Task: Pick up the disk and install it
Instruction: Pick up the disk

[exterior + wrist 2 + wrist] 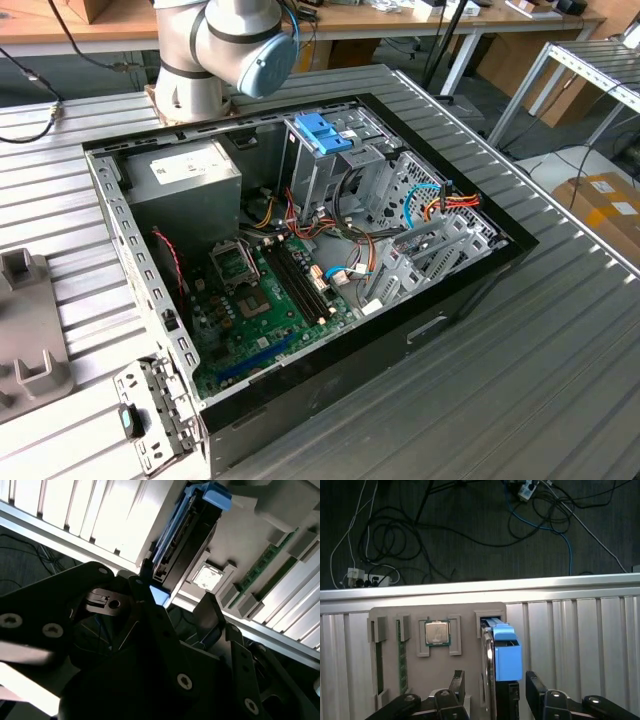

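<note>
Two dark fingers [458,680] of the gripper [495,679] stand wide apart, and we see the disk [502,652] set on its edge between them. In the first wrist view a gap shows on each side of the disk, so neither finger touches it. The disk sits in a slot of a grey holder [465,611], and its light-blue carrier end faces away from the gripper.

In the second wrist view the gripper [176,592] frames the near end of the disk [187,535], which reaches away from the fingertips. We cannot tell from that angle whether one finger brushes the blue edge.

Beside the disk, to one side of the gripper, a square processor chip [437,632] lies flat in the same holder. Farther on that side a green memory stick [402,655] stands in a narrow slot. The holder rests on a ribbed metal table [570,630], and beyond the table edge cables [445,535] lie on a dark floor.

In the exterior view the open computer case [460,290] lies on the table, with the arm [220,40] rising behind it.
</note>
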`<act>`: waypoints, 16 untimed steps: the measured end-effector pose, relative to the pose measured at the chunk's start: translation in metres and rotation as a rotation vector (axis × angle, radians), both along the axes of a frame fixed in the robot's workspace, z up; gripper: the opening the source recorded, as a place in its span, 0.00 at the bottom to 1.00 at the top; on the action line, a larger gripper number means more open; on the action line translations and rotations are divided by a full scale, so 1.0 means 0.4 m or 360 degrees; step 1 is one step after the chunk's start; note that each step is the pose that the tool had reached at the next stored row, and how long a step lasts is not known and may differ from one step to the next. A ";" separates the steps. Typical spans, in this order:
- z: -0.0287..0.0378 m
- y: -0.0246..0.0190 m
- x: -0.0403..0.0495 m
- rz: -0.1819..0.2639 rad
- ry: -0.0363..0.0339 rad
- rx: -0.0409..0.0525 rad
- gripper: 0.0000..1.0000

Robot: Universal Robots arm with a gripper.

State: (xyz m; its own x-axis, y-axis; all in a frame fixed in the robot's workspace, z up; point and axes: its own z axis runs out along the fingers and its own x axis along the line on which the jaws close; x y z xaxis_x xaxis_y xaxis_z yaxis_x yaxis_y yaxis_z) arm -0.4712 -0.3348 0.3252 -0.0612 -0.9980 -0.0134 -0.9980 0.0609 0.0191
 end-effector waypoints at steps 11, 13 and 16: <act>-0.047 0.015 -0.022 0.0012 0.0000 0.0000 0.60; -0.053 0.022 -0.024 0.0018 0.0000 0.0000 0.60; -0.062 0.033 -0.027 0.0026 0.0000 0.0000 0.60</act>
State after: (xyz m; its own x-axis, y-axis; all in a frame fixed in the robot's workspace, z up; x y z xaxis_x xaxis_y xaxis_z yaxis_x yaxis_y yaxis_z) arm -0.4820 -0.3215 0.3003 -0.0450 -0.9989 -0.0134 -0.9988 0.0447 0.0190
